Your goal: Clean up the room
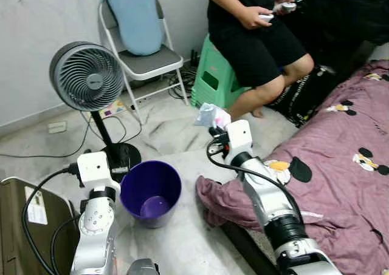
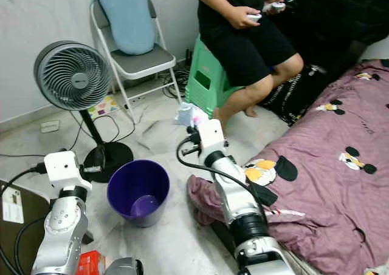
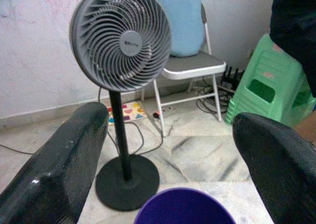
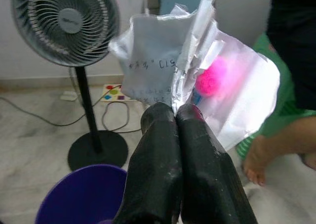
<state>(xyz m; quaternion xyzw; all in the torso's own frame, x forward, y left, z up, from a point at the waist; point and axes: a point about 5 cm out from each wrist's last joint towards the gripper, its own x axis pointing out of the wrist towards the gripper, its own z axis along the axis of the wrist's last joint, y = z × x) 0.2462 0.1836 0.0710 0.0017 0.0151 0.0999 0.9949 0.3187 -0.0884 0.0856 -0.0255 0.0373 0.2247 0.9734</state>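
Pinching a crumpled silvery wrapper (image 4: 197, 70) with a pink blot on it, the right gripper (image 4: 176, 116) has its two black fingers pressed together on the wrapper's lower edge. From the head camera that wrapper (image 1: 212, 115) sits raised above the marble floor (image 1: 164, 132), to the right of and somewhat beyond the purple bin (image 1: 151, 192), at the near-left corner of the bed. The bin stands upright on the floor between the two arms, with a lighter purple patch at its bottom. The left gripper (image 3: 168, 164) has its fingers (image 3: 59, 164) spread wide apart, holding nothing, and hangs near the bin's rim (image 3: 183, 206) on its left side. A grey pedestal fan (image 1: 87, 76) stands on a black round base just beyond the bin, to the left. Farther off, a folding chair (image 1: 146, 61) carries a light blue cushion (image 1: 134, 14) against its back. A person (image 1: 255, 38) in black sits on a green plastic stool (image 1: 214, 78) at the far right, holding a white controller. The bed is covered by a mauve blanket (image 1: 340, 166) with a cartoon mouse pattern. A brown box (image 1: 24, 226) sits at the near left.
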